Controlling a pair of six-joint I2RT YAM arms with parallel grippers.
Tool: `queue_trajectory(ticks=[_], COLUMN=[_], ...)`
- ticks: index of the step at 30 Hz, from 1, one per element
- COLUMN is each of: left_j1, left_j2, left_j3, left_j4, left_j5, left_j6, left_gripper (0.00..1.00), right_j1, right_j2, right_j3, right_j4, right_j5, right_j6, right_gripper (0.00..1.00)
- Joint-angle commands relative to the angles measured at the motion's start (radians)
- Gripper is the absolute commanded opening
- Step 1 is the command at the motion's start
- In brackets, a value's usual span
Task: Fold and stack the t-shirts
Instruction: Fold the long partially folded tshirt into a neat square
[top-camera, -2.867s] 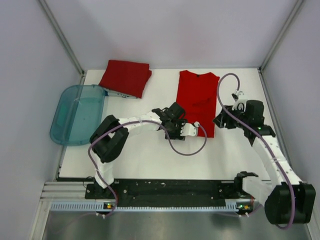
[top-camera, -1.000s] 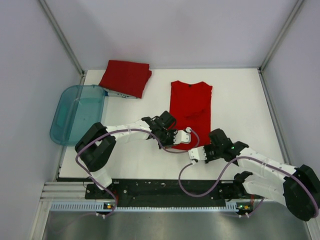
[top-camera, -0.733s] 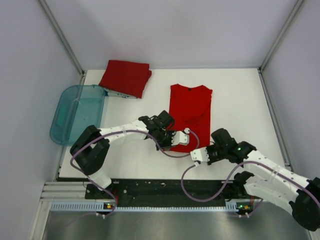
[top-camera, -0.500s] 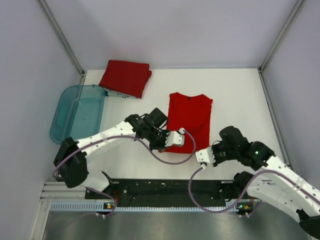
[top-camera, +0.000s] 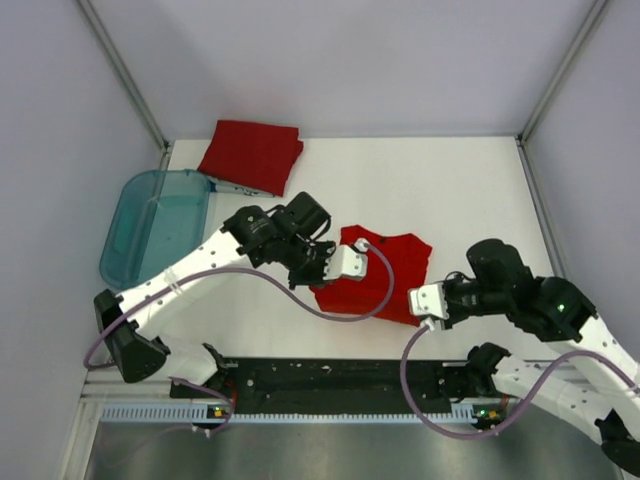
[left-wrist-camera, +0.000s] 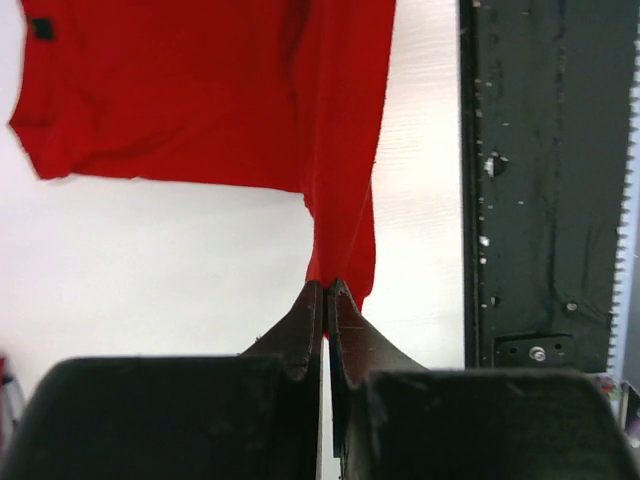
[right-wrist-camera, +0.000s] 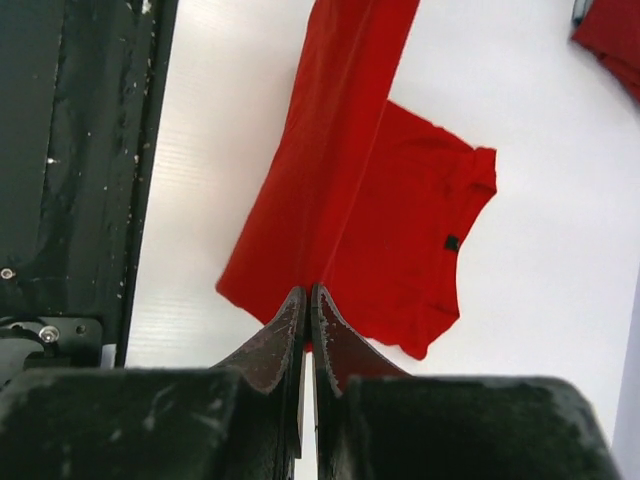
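Looking from the front edge first, the black rail (top-camera: 340, 375) with the arm bases runs along the near side of the white worktop (top-camera: 480, 190). Just beyond it the right pincer (top-camera: 430, 302) is pinched down on the near right corner of the loose red t-shirt (top-camera: 385, 270). In the right wrist view its fingers (right-wrist-camera: 275, 340) are squeezed together with red fabric caught at the tips, and the cloth runs away from them in a taut strip. A bit further in and to the left, the left pincer (top-camera: 350, 263) has the other near corner. Same deal in the left wrist view: both fingers are pressed flat against each other with a narrow tail of red fabric trapped between them. So the shirt sits roughly mid-worktop, between the two pincers. Its near edge is gathered and held at both corners, while the collar end, small black tag showing, lies flat on the white surface further back. Over on the left side a translucent teal tub (top-camera: 155, 225) hangs partly off the worktop edge. Right at the back left, just beside the tub's far end, is a folded t-shirt (top-camera: 250, 155), a neat red square well apart from the one being held.
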Motion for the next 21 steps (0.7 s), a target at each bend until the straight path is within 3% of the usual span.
queue_trajectory(ticks=[1, 5, 16, 21], left_j1=[0.016, 0.075, 0.186, 0.186], left_j2=[0.047, 0.16, 0.599, 0.708], left_j3=[0.07, 0.167, 0.544, 0.615], left_j4=[0.015, 0.061, 0.118, 0.194], left_j5=[-0.171, -0.206, -0.255, -0.309], left_j6=[-0.064, -0.074, -0.048, -0.038], left_gripper=[0.0, 0.0, 0.0, 0.0], right_j1=[-0.069, -0.289, -0.581, -0.635], right_j2=[0.054, 0.097, 0.309, 0.441], right_j3=[0.016, -0.016, -0.139, -0.131], right_j4=[0.031, 0.146, 0.491, 0.568], right_j5=[0.05, -0.006, 0.04, 0.054], right_j6=[0.066, 0.107, 0.24, 0.251], right_gripper=[0.0, 0.0, 0.0, 0.0])
